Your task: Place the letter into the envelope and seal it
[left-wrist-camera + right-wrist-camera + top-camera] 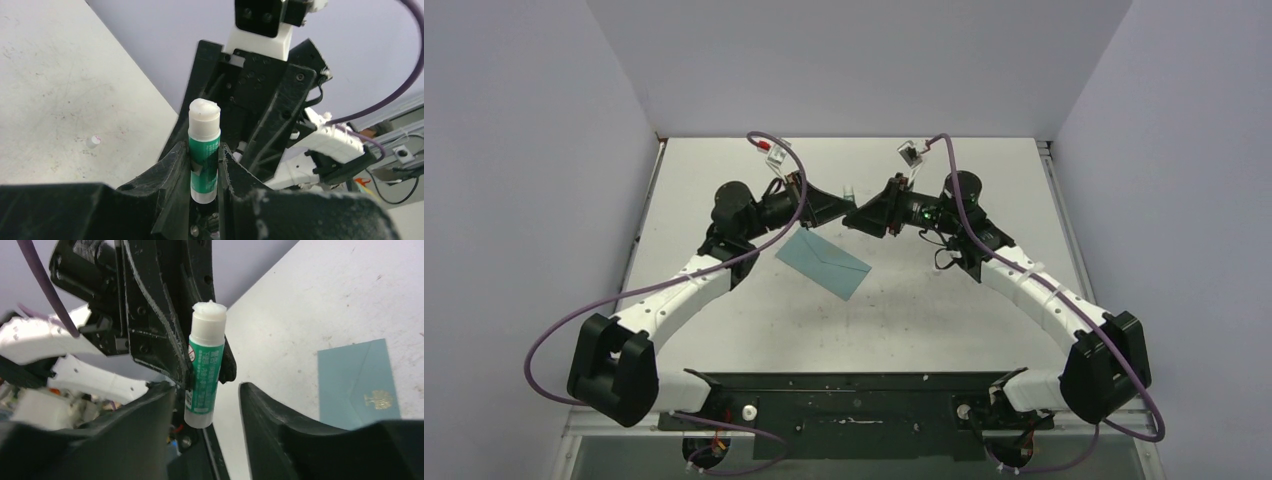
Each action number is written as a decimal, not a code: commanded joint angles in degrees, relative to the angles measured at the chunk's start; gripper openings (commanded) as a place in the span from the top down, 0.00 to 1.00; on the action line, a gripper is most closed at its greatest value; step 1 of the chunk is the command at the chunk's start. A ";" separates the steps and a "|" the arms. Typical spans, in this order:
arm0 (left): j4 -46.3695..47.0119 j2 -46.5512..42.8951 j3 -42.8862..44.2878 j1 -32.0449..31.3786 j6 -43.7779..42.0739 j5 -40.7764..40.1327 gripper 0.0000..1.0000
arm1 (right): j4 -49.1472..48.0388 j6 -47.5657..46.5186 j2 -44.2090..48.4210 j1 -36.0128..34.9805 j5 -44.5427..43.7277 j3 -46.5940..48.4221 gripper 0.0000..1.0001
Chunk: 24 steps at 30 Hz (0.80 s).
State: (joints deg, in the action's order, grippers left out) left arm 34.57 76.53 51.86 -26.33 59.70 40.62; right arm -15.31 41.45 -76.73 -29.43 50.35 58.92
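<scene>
White arms (pixel 679 290), purple cables (pixel 536 350), black left hand (pixel 832 208) and black right hand (pixel 869 216)

Even diffuse light, faint soft shadows on table (pixel 924 320), left tool (pixel 205 155) base blurred near lens

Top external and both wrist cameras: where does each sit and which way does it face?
Top external: above and behind the bases, looking down on table, both arms, envelope.
Left wrist: looks along the left gripper, shut on the glue stick, towards the other arm.
Right wrist: looks past the open right gripper at the glue stick, envelope beyond.
Both wrists share the glue stick.
</scene>
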 commanded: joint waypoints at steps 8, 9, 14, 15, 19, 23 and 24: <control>5.25 -3.85 2.61 -1.10 8.29 -12.82 1.00 | -17.78 13.08 3.42 0.08 -8.24 -6.47 0.32; 5.20 -3.75 2.63 -1.10 8.74 -13.06 1.00 | -19.42 14.22 3.13 0.07 -8.23 -6.92 0.34; 6.19 -3.54 2.52 -1.10 9.90 -12.85 1.00 | -29.46 19.00 0.94 0.07 -8.00 -7.85 0.42; 6.21 -3.64 2.52 -1.10 9.86 -12.85 1.00 | -30.53 19.46 0.29 0.07 -7.92 -7.71 0.45; 5.54 -3.93 2.47 -1.10 9.47 -13.07 1.00 | -32.26 19.65 -2.70 -0.60 -5.54 -5.61 0.70; 4.65 -4.20 2.55 -1.10 9.34 -14.11 1.00 | -22.86 12.26 -3.39 -2.30 -5.49 -1.93 0.94; 3.80 -4.51 2.58 -1.10 9.13 -14.72 1.00 | -18.46 8.67 -3.24 -2.73 -6.27 -0.76 0.95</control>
State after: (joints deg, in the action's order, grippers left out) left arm 36.36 74.04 51.90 -26.83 68.31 26.76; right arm -40.77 59.31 -79.79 -30.09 44.16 53.30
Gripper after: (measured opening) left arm 0.194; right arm 0.194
